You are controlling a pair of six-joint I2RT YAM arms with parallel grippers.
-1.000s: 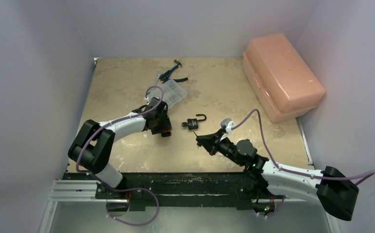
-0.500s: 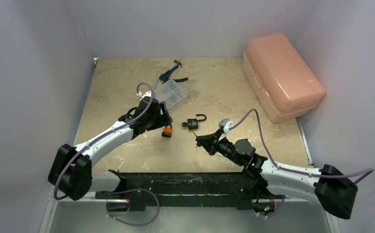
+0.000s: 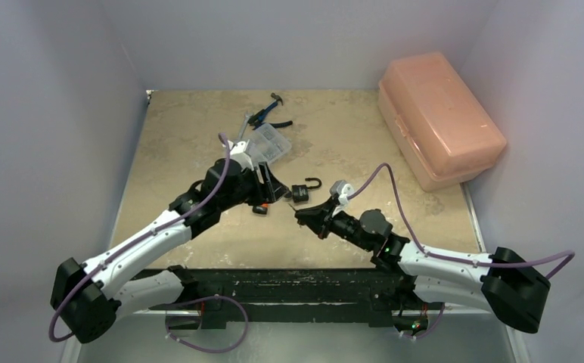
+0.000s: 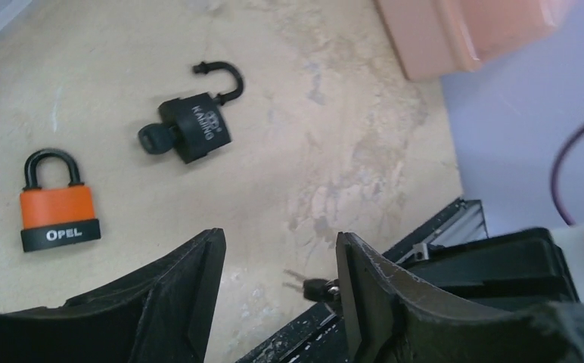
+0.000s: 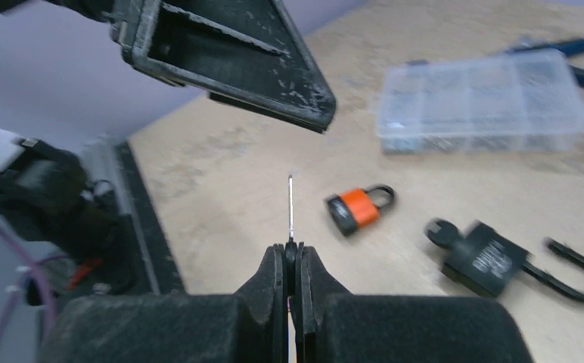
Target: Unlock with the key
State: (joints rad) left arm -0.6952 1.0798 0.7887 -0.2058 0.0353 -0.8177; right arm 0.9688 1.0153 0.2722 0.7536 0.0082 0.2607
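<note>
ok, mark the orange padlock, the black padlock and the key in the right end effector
orange padlock (image 4: pixel 59 214): left wrist view, on its orange body.
black padlock (image 4: pixel 198 128): left wrist view, on its body, below the open shackle.
key (image 5: pixel 291 206): right wrist view, on the blade.

The table, a beige mottled surface, carried five items. An orange padlock, shackle closed, lay flat ahead and to the left of the jaws of the left gripper. A black padlock, shackle open and a key seated in its base, lay farther ahead of those jaws. A clear compartment box sat well beyond the jaws of the right gripper. Blue-handled pliers lay just past that box. A pink plastic case stood well apart, at the far right.
</note>
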